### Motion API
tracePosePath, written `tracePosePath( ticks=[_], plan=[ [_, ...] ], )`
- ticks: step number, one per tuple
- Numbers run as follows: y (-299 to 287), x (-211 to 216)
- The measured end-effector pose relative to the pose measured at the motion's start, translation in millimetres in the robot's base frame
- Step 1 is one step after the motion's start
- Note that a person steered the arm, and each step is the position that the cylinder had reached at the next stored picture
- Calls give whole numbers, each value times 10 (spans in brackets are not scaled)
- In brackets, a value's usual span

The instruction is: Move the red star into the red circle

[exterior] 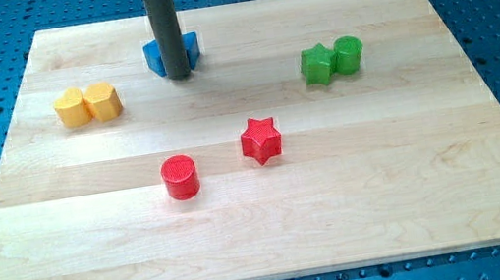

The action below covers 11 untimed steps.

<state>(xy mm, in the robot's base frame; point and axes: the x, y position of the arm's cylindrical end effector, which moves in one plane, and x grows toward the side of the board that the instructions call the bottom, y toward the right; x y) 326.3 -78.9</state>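
We see the red star [261,140] lying a little below the middle of the wooden tabletop [416,185]. It is a bright red block with short blunt points around a flat top face, and its sides look ridged. It stands flat and touches nothing.

The red circle [179,177], a short red cylinder with a flat round top, sits near the star at about eight o'clock from it, with a clear strip of wood between them.

Our tool is a plain dark rod, with nothing on it that could spread or pinch. It comes down from the view's top, and our tip [177,75] rests at the upper middle of the tabletop, at about eleven o'clock from the star and well apart from it. The tip stands right in front of two blue blocks [188,47] whose shapes the rod partly hides; we cannot tell whether they touch.

At nine o'clock from the tip two yellow blocks [88,105] sit side by side, touching. At three o'clock two green blocks [331,59] are pressed together likewise.
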Motion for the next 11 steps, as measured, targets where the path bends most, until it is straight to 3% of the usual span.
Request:
tracePosePath(
  ticks=[1,4,11],
  plan=[
    [167,312],
    [1391,1330],
    [237,1394]
  ],
)
